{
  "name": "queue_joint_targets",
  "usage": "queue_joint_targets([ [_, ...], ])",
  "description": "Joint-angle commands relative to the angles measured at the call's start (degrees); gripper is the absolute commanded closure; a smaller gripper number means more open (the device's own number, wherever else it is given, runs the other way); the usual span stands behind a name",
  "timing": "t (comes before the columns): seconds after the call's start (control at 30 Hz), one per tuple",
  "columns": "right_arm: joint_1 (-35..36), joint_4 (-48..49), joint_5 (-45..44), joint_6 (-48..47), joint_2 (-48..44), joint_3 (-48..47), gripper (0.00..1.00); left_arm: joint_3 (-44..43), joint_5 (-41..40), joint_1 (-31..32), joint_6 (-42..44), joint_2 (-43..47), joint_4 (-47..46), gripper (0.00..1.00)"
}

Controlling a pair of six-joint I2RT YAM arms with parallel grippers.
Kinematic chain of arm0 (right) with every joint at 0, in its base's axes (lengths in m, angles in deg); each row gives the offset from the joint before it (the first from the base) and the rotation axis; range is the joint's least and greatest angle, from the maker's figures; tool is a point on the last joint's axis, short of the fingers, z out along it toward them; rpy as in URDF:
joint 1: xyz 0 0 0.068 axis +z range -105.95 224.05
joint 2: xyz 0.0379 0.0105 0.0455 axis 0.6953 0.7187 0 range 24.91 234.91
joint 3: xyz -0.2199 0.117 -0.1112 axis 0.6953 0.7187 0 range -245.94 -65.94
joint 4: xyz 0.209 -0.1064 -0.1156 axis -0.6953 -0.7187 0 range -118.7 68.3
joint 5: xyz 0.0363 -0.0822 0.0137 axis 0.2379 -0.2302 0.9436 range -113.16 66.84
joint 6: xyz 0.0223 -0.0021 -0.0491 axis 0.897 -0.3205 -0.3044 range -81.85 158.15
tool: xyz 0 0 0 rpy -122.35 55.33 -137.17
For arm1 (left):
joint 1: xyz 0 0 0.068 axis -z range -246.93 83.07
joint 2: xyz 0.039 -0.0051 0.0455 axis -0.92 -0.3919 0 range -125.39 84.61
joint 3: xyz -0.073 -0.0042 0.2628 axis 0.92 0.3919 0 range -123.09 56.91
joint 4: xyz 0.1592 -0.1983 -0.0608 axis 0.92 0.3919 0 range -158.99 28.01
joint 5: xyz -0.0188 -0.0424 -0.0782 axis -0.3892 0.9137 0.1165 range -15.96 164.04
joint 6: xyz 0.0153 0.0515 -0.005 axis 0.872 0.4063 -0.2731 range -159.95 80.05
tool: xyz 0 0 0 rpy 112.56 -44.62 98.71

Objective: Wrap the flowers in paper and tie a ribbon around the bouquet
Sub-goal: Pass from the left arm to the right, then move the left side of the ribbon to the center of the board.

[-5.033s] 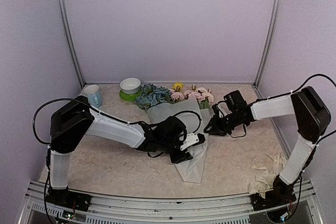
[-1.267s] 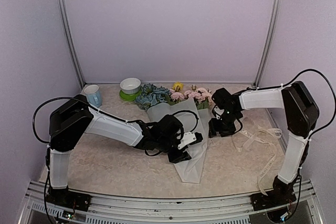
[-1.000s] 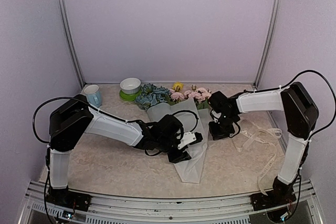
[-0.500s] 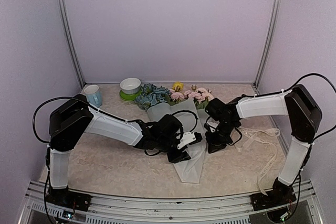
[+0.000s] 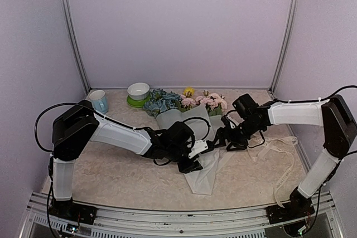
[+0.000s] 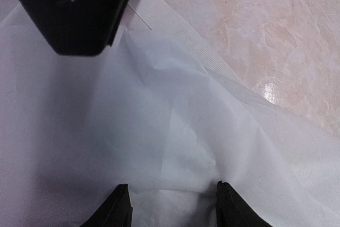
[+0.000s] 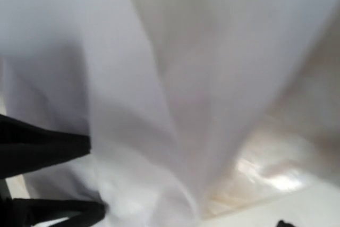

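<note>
Finding 1, the wrap coming open. The bouquet (image 5: 189, 120) lies on the table (image 5: 111, 178) between the two arms, with the flowers (image 5: 163, 102) at the far end and the cone's tip toward the near edge. The right side of the paper (image 6: 175, 131) is flared out flat rather than lapped over. The left gripper (image 5: 195, 159) has its fingers (image 6: 118, 208) part way apart with the paper cone filling the gap, which reads as a hold on the bouquet. The right gripper (image 5: 222, 139) sits at the flared edge. Its wrist view is blurred, but it is spread, not pinching paper. If that edge is unsupported, the cone is likely to unroll and let the stems slide.

Finding 2, tearing. The sheet is thin and already creased at the left fingertips, so any pull against that hold may rip it.

Finding 3, the ribbon (image 5: 279, 146). It lies in loose loops well apart, to the right. Fetching it takes the right arm off the cone, and the loops may snag.

Finding 4, the bowl (image 5: 138, 90) and cup (image 5: 100, 101) stand near the blooms, and dragging the bouquet could knock them.
</note>
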Motion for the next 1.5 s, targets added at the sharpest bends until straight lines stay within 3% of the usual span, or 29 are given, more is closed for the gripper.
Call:
queue_joint_targets([
  [0.0,-0.3,8.7,4.9,0.4,2.6,1.7,0.15,0.4,-0.6,-0.5,-0.3,0.3,4.2,0.47],
  [0.37,-1.6,16.5,10.8,0.0,8.8,4.7,0.43,1.8,-0.4,-0.4,-1.0,1.3,1.4,0.47],
  [0.53,-1.8,20.4,14.5,0.3,9.2,5.7,0.81,1.9,-1.9,-0.4,-1.5,1.7,0.5,0.46],
  [0.6,-2.1,20.5,14.5,0.2,9.1,4.8,1.00,2.9,-3.4,-0.4,-1.9,2.9,-1.5,0.39],
  [0.67,-2.6,20.3,14.4,0.0,9.6,3.2,1.00,4.1,-5.9,-0.2,-1.9,5.0,-5.8,0.07],
  [0.7,-2.7,19.5,14.2,-0.4,10.2,2.0,1.00,5.1,-7.4,0.0,-1.6,6.4,-8.5,0.02],
  [0.87,-2.9,16.7,14.2,-2.5,12.7,-3.0,1.00,11.2,-9.2,0.4,0.3,16.3,-25.7,0.01],
  [1.0,-3.1,14.7,13.8,-3.4,13.7,-5.6,1.00,16.5,4.5,-1.2,-4.4,19.1,-44.7,0.01],
  [1.07,-3.3,14.3,13.4,-3.9,14.1,-6.6,1.00,16.5,15.6,-1.5,-8.7,16.5,-50.1,0.01],
  [1.13,-3.5,13.4,12.6,-4.6,14.4,-7.5,1.00,6.6,21.3,-0.9,-12.1,10.4,-41.6,0.02],
  [1.23,-4.1,11.3,10.5,-5.0,14.7,-9.0,1.00,-13.0,18.7,1.2,-12.1,-0.2,-12.4,0.45],
  [1.3,-4.4,10.6,10.0,-5.0,14.6,-10.0,1.00,-16.0,12.9,2.7,-12.7,-2.5,-5.5,0.47],
  [1.47,-4.5,8.8,8.3,-7.2,14.7,-11.4,1.00,-18.1,-1.8,7.5,-8.1,-3.9,7.2,0.38],
])
